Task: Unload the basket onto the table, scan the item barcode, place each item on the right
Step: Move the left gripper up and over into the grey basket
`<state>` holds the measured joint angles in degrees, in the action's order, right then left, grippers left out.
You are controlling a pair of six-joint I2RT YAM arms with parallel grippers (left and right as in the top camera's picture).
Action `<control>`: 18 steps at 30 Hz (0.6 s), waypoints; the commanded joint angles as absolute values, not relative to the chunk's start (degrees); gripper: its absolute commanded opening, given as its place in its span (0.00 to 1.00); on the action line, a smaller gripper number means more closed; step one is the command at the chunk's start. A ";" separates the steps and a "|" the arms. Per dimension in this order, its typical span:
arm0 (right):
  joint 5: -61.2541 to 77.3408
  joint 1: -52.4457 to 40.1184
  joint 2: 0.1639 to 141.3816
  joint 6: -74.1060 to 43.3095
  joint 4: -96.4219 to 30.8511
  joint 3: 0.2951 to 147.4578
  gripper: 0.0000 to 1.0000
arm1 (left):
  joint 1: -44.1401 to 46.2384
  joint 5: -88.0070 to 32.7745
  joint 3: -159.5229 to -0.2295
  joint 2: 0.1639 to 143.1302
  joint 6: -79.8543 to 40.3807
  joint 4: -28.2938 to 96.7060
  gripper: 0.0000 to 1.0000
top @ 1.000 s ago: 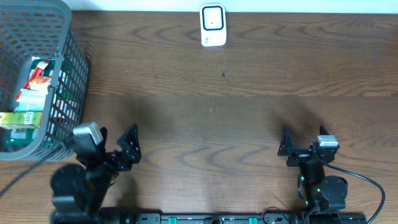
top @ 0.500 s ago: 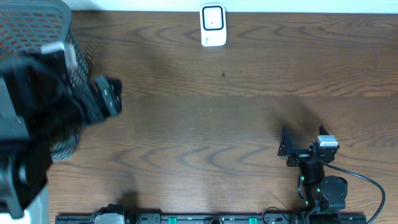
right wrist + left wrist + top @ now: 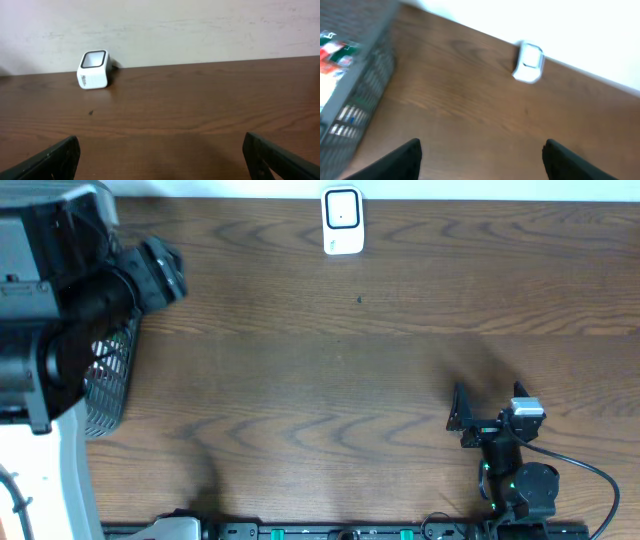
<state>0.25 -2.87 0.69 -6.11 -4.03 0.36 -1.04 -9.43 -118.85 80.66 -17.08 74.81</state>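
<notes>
Okay, got the left gripper (image 3: 482, 161) spread wide with nothing between the fingers, arm looming at the upper left of the overhead view (blurry, close to the lens) and hiding most of the basket (image 3: 110, 378). Can spot the packs (image 3: 332, 55) lying in it, left edge of the left wrist view. Scanner (image 3: 342, 221) upright at top center. Right gripper (image 3: 162, 159) gaping too, empty, lower right.

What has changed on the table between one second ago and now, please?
The left gripper rose from the near left edge and swung away toward the basket; its arm now covers most of the basket from above. Its fingers stand apart with nothing between them, so nothing was taken or let go. The right gripper, the scanner and the basket stayed in place.
</notes>
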 commanded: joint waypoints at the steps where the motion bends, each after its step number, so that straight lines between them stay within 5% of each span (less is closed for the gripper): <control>1: 0.32 -3.09 0.34 -6.79 -4.25 0.30 0.99 | -2.46 6.81 -119.81 82.50 -29.93 74.43 0.67; 13: 0.32 -3.09 0.34 -6.79 -4.27 0.30 0.99 | -26.52 9.65 -119.81 94.94 -37.26 73.73 0.64; 18: 0.32 -3.09 0.34 -6.79 -4.25 0.30 0.99 | -33.30 9.67 -119.81 104.36 -37.39 76.12 0.81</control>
